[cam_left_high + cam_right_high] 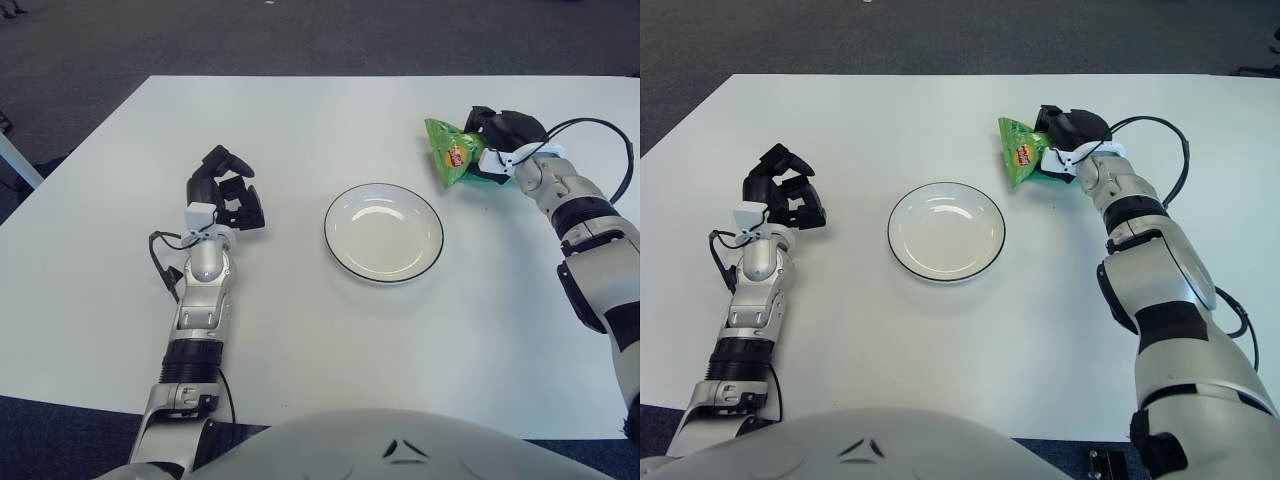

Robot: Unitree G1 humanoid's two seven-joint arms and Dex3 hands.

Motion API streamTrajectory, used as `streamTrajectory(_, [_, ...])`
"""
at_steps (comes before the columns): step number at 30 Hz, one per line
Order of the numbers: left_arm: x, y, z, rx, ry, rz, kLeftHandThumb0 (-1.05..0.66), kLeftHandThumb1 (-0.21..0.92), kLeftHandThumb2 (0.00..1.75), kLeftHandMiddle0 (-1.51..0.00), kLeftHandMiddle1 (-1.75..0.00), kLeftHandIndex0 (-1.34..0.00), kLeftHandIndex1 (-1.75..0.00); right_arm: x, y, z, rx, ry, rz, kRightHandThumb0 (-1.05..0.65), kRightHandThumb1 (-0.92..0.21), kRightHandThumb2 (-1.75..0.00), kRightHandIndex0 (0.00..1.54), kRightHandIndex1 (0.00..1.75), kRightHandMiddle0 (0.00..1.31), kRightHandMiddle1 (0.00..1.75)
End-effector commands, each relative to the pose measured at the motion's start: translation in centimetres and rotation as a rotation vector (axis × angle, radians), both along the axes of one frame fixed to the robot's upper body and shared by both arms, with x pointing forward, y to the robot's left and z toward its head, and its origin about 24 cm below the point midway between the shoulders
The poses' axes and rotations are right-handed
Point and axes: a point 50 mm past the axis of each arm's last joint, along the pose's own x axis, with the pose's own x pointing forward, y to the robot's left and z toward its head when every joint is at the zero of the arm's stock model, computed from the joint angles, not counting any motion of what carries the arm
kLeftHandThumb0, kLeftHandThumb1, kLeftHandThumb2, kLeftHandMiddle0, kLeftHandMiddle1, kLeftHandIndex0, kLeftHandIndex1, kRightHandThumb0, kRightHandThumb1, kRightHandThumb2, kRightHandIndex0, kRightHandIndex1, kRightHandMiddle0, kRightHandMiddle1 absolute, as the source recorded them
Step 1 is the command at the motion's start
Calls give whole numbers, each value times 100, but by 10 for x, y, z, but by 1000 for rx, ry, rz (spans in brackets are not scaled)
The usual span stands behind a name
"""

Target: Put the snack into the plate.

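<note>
A green snack bag (453, 154) is held tilted on the table at the back right, with my right hand (500, 140) shut on its right end. The same bag (1019, 153) shows in the right eye view, beyond and right of the plate. A white plate with a dark rim (334, 247) sits at the table's middle, and nothing lies in it. My left hand (228, 192) shows left of the plate, its fingers curled and holding nothing.
The white table (300, 330) fills most of the view, with dark carpet (300, 35) beyond its far edge. A black cable (600, 125) loops off my right wrist. Another cable (160, 265) hangs by my left forearm.
</note>
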Motion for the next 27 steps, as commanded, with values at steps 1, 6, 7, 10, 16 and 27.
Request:
streamTrajectory(1, [-33, -7, -60, -84, 226, 37, -62, 2, 168, -130, -175, -87, -175, -15, -7, -43, 3, 135, -56, 0, 1, -160, 92, 148, 68, 175])
streamTrajectory(6, [-32, -8, -60, -87, 226, 37, -62, 2, 168, -130, -175, -87, -175, -15, -7, -41, 12, 95, -63, 0, 2, -161, 93, 149, 67, 175])
streamTrajectory(7, [-32, -8, -61, -87, 227, 39, -62, 2, 168, -130, -175, -87, -175, -15, -7, -40, 15, 83, -64, 0, 2, -161, 93, 149, 66, 175])
streamTrajectory(10, [-32, -8, -61, -86, 228, 42, -62, 2, 168, -130, -175, -87, -175, -13, -5, -33, 30, 43, -59, 0, 2, -162, 92, 152, 66, 175])
streamTrajectory(16, [-32, -8, -61, -88, 228, 43, -62, 2, 168, -130, -175, -87, -175, -9, -4, -20, 43, -37, -54, 0, -2, -162, 84, 165, 62, 175])
streamTrajectory(27, [-32, -8, -62, -85, 233, 31, -62, 2, 168, -130, -175, -87, -175, -5, 10, 31, 214, -232, 38, 0, -8, -159, 77, 173, 57, 175])
